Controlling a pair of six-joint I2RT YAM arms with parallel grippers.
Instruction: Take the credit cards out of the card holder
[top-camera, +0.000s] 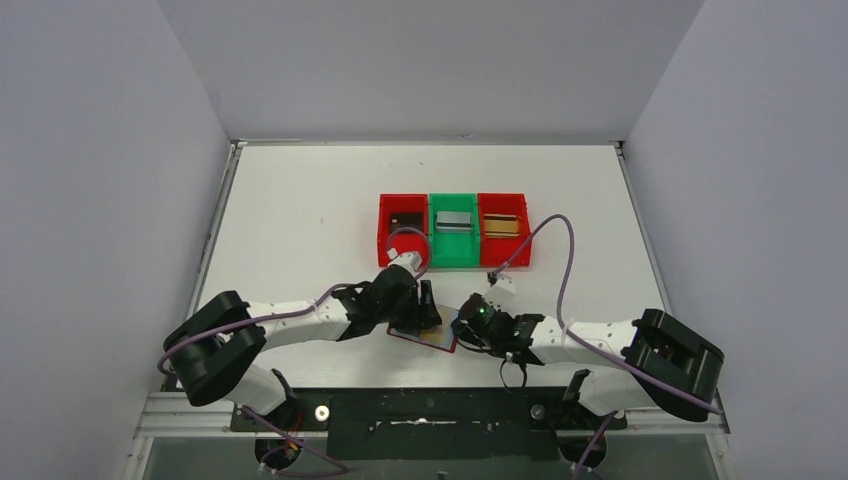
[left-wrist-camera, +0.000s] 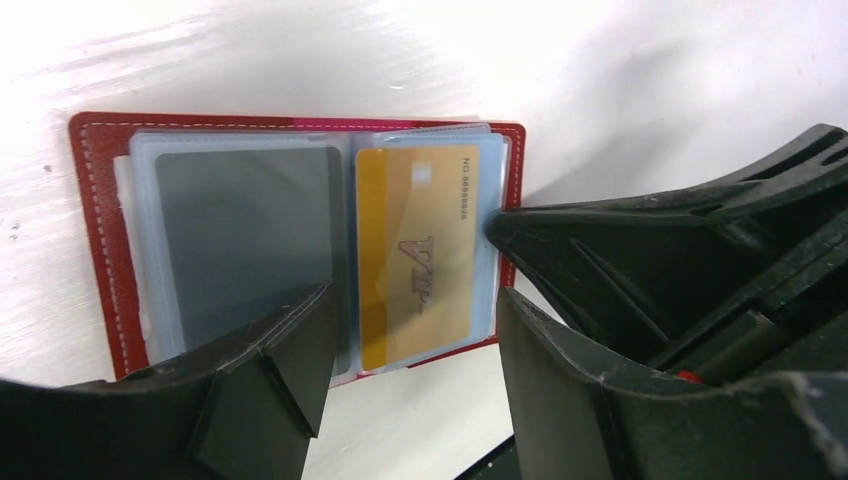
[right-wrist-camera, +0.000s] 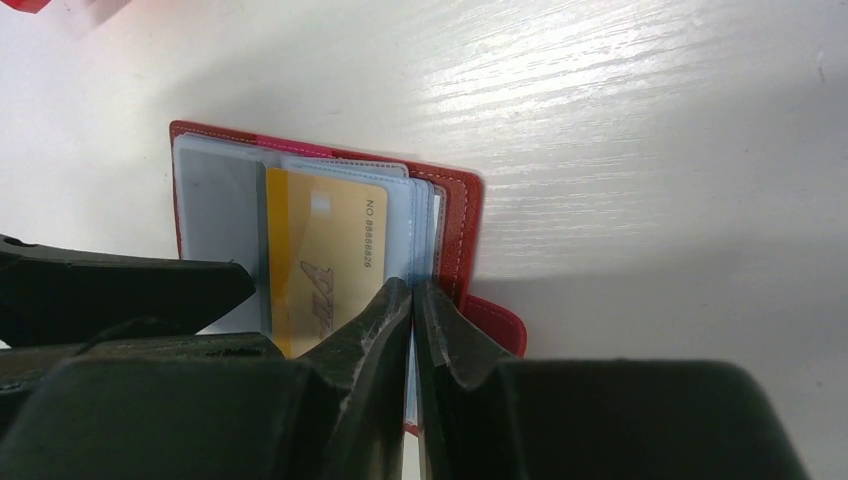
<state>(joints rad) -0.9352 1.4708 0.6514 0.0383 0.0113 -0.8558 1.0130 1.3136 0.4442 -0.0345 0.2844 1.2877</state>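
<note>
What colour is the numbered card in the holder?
Gold-yellow; the card in the card holder shows best in left wrist view.

White table (top-camera: 300, 200), faint grain. Near its front edge you have holder (left-wrist-camera: 95, 230) lying open and flat, red cover down, sleeves up. Farther back, mid-table, you see three bins in touching row: left red bin (top-camera: 390, 250), green bin (top-camera: 453, 257), right red bin (top-camera: 503, 197). Holder well apart from bins.

Left arm (top-camera: 290, 322), right arm (top-camera: 590, 337): white links, black joints, bulky black bases. Purple cables (top-camera: 560, 285) looped along each. Green light (top-camera: 481, 311) on right wrist. Fingers (left-wrist-camera: 270, 365) matte black, wedge-shaped, ribbed, scuffed edges.
</note>
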